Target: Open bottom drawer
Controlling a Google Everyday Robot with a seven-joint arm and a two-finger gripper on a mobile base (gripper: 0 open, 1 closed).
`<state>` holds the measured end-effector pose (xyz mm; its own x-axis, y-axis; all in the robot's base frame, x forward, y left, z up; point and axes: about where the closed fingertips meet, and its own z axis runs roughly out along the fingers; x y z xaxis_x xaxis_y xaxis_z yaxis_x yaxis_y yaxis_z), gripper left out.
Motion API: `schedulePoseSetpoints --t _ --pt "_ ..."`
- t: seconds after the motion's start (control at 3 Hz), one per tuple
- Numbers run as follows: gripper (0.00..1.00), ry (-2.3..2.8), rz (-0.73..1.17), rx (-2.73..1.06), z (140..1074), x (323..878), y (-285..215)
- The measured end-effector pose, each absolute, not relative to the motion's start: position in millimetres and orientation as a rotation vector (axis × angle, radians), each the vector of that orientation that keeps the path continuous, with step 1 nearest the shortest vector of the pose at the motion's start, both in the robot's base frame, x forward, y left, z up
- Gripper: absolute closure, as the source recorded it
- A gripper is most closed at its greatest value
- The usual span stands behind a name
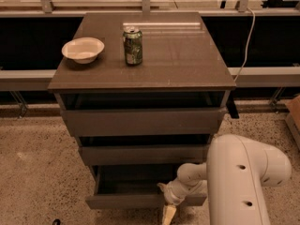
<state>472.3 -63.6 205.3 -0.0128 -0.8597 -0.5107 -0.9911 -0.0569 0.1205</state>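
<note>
The bottom drawer (pixel 124 201) is the lowest dark grey-brown front of the cabinet. It stands pulled out a little, and its dark shallow inside (pixel 133 178) shows. My gripper (pixel 168 210) is at the drawer's front edge, right of its middle, pointing down toward the floor. The white arm (pixel 239 182) reaches in from the lower right and hides part of the drawer's right half.
The middle drawer (pixel 143 154) and top drawer (pixel 140 121) are above, each slightly out. On the cabinet top (pixel 187 60) stand a white bowl (pixel 83 49) and a green can (pixel 133 46). Speckled floor (pixel 37 172) lies to the left. A cable (pixel 246 36) hangs at the right.
</note>
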Motion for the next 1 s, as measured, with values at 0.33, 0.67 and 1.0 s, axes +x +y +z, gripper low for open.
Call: schedulePoseSetpoints --t 0.33,0.67,1.0 --pt "0.0 1.937 0.71 -2.027 218 447 -66" --pt "0.0 1.939 0.712 -2.026 217 446 -66" --pt "0.0 1.976 0.727 -2.01 212 449 -77"
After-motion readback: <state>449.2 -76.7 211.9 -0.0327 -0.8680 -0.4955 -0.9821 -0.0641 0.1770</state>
